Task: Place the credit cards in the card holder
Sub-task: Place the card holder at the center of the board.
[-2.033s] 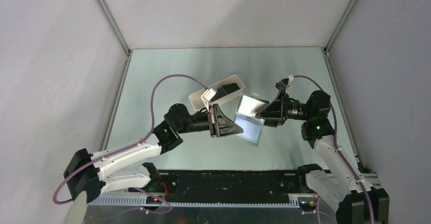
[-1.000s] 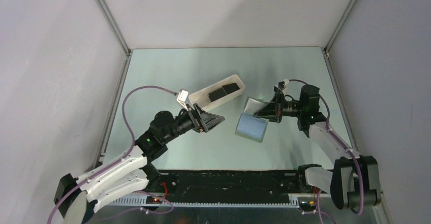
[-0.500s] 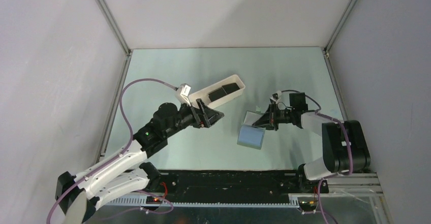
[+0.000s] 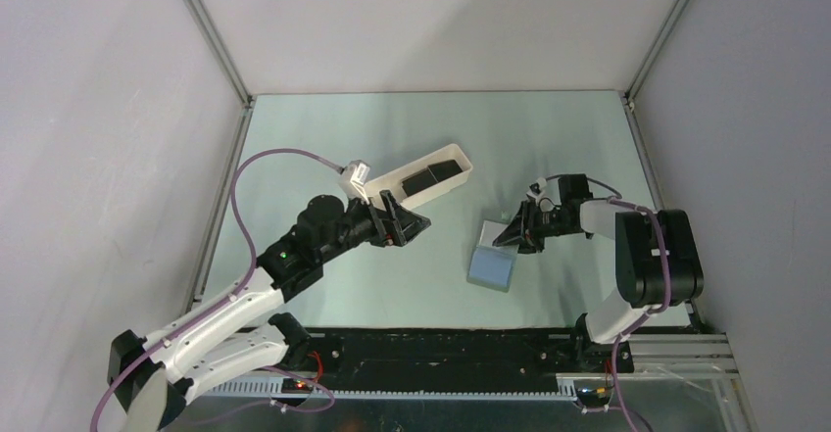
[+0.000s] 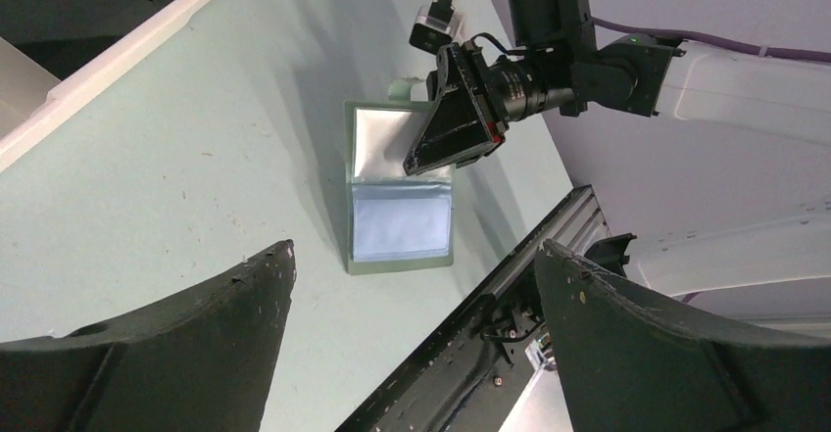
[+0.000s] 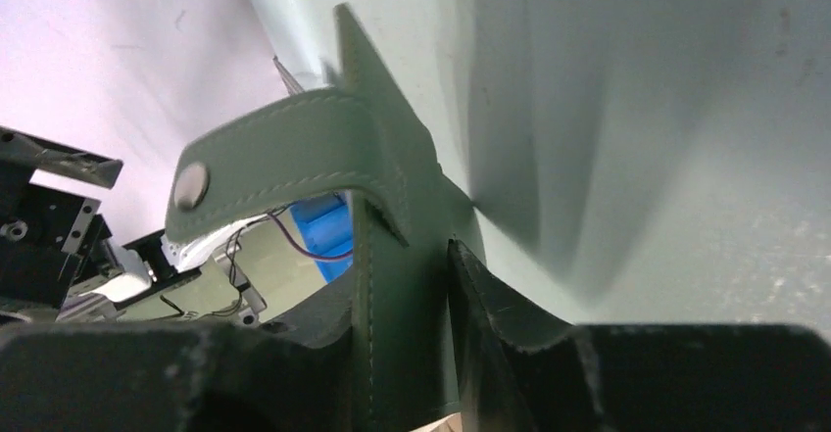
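1. Straddles the raised far flap of the card holder [image 4: 490, 266] with the right gripper [image 4: 512, 234], low over the tabletop [image 4: 392, 295]. Probably done to hold the wallet spread, blue-grey inside facing up for loading.
2. Cannot tell whether those jaws pinch the flap or stand slack beside it. Leather between them, but no contact or gap plain enough to read.
3. Leaves the near half of the holder flat on the tabletop, right of centre and apart from the white tray [image 4: 463, 165].
4. Has the credit cards [image 4: 432, 174] lying dark in the tray and none in the holder, so loading not yet begun by the look of it.
5. Poises the left gripper [image 4: 412, 222] spread wide and empty just beside the tray's near wall, pointed toward the holder. Seemingly placed to go for a card next.
6. From above, gives the whole layout of tray, holder and both arms, but hides the grip itself.
7. From the left wrist, shows the holder's open inside with the right gripper at its far corner, and the left fingers [image 5: 167, 344] with nothing between them.
8. Only from the right wrist, shows the snap tab [image 6: 284, 153] curling over the flap's edge, stud visible, and the flap upright between the jaws.
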Action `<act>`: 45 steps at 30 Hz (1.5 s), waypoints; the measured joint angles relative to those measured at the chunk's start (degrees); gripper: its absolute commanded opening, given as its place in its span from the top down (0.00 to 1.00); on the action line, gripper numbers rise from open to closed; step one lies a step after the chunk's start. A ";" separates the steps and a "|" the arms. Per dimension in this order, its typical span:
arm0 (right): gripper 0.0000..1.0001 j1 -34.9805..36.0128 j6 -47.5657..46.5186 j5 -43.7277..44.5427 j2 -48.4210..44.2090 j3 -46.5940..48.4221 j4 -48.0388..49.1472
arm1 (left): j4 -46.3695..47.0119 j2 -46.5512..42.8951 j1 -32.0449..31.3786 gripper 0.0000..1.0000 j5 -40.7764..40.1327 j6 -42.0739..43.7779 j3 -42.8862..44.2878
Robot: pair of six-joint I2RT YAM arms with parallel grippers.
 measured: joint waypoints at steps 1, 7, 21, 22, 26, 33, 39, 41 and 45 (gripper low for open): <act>0.60 0.00 -0.20 0.42 0.59 0.22 -0.50 | -0.04 0.00 0.04 0.05 0.00 0.00 0.00; 0.37 -1.25 -1.79 2.67 5.57 1.25 -3.58 | -0.07 -0.02 0.04 0.04 0.02 0.11 0.00; 0.11 -4.35 -3.39 23.04 -2.10 7.43 -15.21 | -4.22 4.11 0.76 0.04 -2.32 1.22 2.73; 0.11 -4.24 -3.43 24.63 -2.71 8.02 -15.82 | -4.76 4.85 1.07 0.04 -2.73 1.20 3.19; 0.11 -3.13 -3.76 30.71 -5.84 9.64 -18.58 | -8.24 8.72 4.81 0.04 -3.54 0.37 5.68; 0.12 3.69 -4.11 36.41 -12.44 14.67 -22.75 | -14.82 20.22 17.29 0.11 -4.24 -3.15 9.05; 0.14 9.38 -4.44 36.17 -14.71 17.16 -23.76 | -18.73 33.62 24.28 0.26 -4.26 -3.50 13.86; 0.14 11.08 -4.39 35.21 -14.69 17.16 -24.24 | -19.41 38.10 25.42 0.33 -4.26 -2.99 17.07; 0.14 13.29 -3.89 33.68 -14.69 17.16 -24.28 | -19.87 43.93 26.43 0.55 -4.22 -1.86 21.79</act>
